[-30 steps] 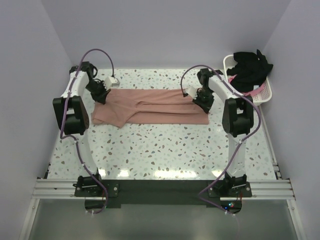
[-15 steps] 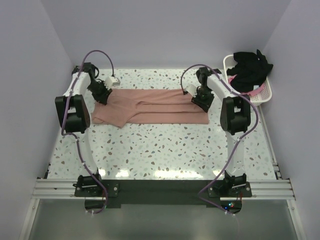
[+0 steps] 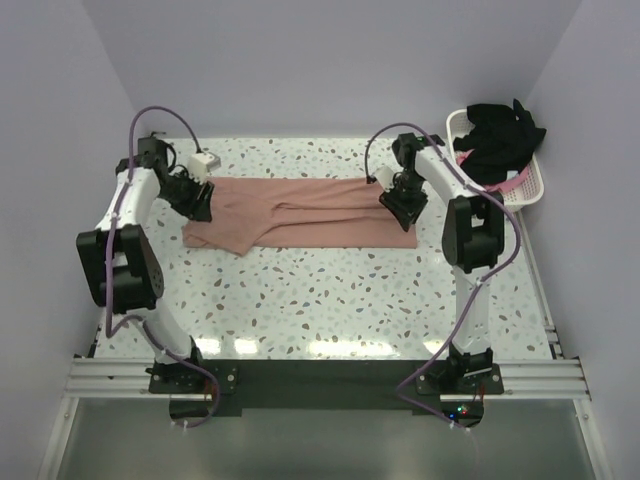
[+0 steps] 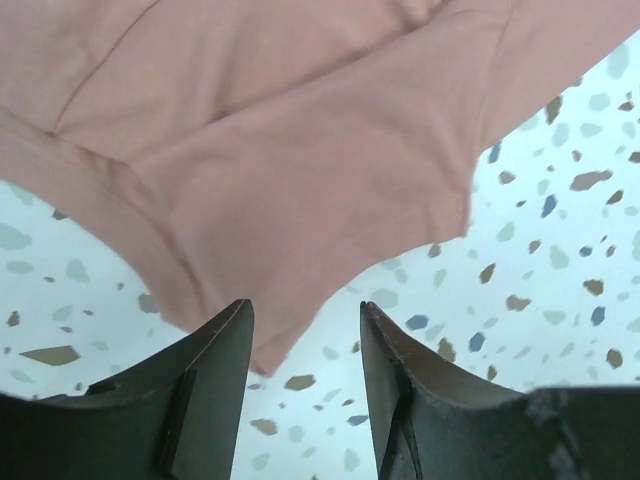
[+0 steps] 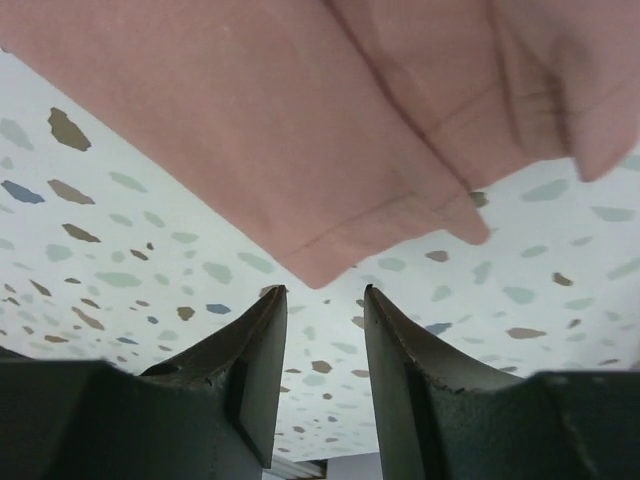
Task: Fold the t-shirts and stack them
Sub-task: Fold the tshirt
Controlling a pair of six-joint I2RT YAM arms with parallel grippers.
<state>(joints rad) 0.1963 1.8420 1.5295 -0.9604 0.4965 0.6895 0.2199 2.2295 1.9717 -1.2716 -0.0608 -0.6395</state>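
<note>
1. The left arm has swung outward towards the left wall, its elbow now lower and wider than a second ago. The left gripper (image 3: 197,203) stays at the left end of the salmon-pink shirt (image 3: 300,210).
2. In the left wrist view the fingers (image 4: 215,350) stand moderately apart with nothing between them. A corner of the shirt's hem lies just ahead of the gap, over the table (image 3: 330,290).
3. The right gripper (image 3: 403,212) has barely shifted and hangs over the shirt's right end. Its wrist view shows a narrower gap, also empty, with a hem corner just beyond the fingertips (image 5: 270,310).
4. So neither gripper holds cloth; both sit at opposite ends, lined up on a near corner.
5. The salmon-pink shirt lies flat across the far half of the table as a long band, already folded lengthwise, with a sleeve bulging at its near-left corner.
6. By the look of it, the next step is the left gripper going to the sleeve jutting from the near edge, while the right stays at the right end. The left arm's swing likely gives it a better angle on that sleeve.
7. The black shirt (image 3: 500,135) is heaped in the white basket (image 3: 455,122) at the far right, with the brighter pink shirt (image 3: 513,186) peeking out beneath. Both are unfolded, so the task is early.
</note>
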